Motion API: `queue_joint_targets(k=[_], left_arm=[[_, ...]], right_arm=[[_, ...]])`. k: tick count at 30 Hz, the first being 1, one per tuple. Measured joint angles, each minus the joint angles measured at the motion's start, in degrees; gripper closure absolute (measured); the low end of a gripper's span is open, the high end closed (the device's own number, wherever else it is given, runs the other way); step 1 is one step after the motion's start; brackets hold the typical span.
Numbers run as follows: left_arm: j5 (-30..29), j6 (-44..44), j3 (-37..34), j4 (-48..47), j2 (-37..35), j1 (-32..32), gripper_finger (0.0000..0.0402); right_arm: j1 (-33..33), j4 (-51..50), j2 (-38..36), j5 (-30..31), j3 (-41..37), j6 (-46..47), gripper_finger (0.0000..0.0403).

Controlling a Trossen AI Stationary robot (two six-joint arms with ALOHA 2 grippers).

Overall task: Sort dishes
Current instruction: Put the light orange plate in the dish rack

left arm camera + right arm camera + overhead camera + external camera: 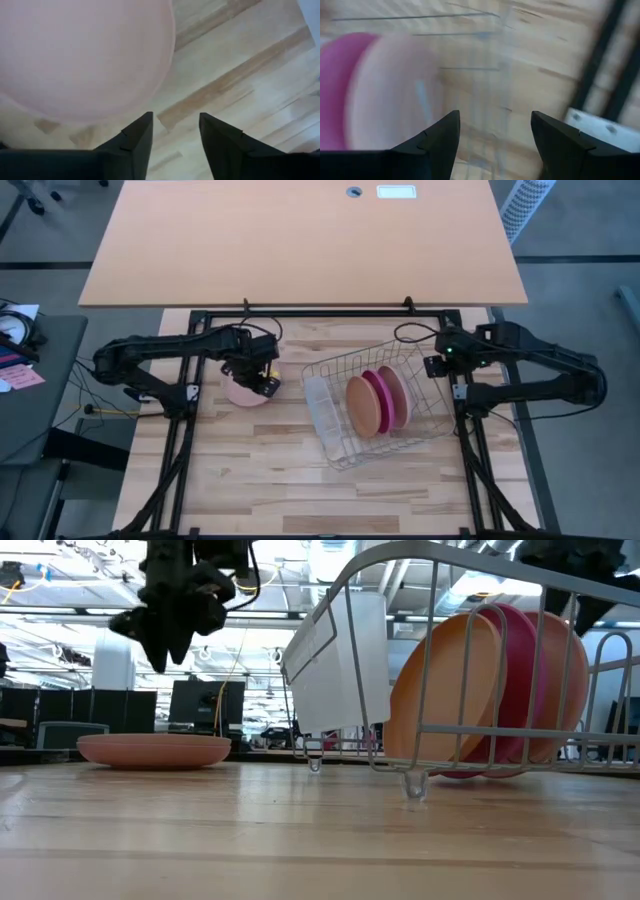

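A pale pink dish point(243, 392) lies flat on the wooden table point(260, 480), left of the wire rack point(345, 455). My left gripper point(264, 374) hangs open above that dish's right rim, clear of it point(165, 625); in the left wrist view the dish point(85, 55) lies beside the open fingers point(175, 135). Three dishes stand on edge in the rack: orange point(361, 406), magenta point(380, 400), pale pink point(398, 395). My right gripper point(440, 366) is open above the rack's far right corner point(495, 135), touching nothing.
A translucent white tray point(317, 406) stands in the rack's left part, beside the orange dish. Black frame rails point(470, 450) run along both table sides. A larger tan tabletop point(300, 240) lies beyond the far edge. Bare wood lies toward the near edge.
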Motion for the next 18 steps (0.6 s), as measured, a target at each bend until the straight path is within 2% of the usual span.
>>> queue_joint_targets(k=[5, 12, 18], left_arm=[[-0.7, 7.7, -2.0, 3.0, 0.0, 1.4, 0.0221], [-3.2, 15.5, -2.7, 4.2, 0.0, 1.6, 0.0217], [-3.9, 16.2, -2.7, 4.0, 0.0, 1.9, 0.0217]], right_arm=[[-3.1, -2.2, 1.4, -0.3, -2.6, 2.9, 0.0152], [-5.6, 0.4, 5.2, -5.1, -6.4, 2.1, 0.0152], [-5.5, -1.0, 8.5, -12.1, -6.5, 3.1, 0.016]])
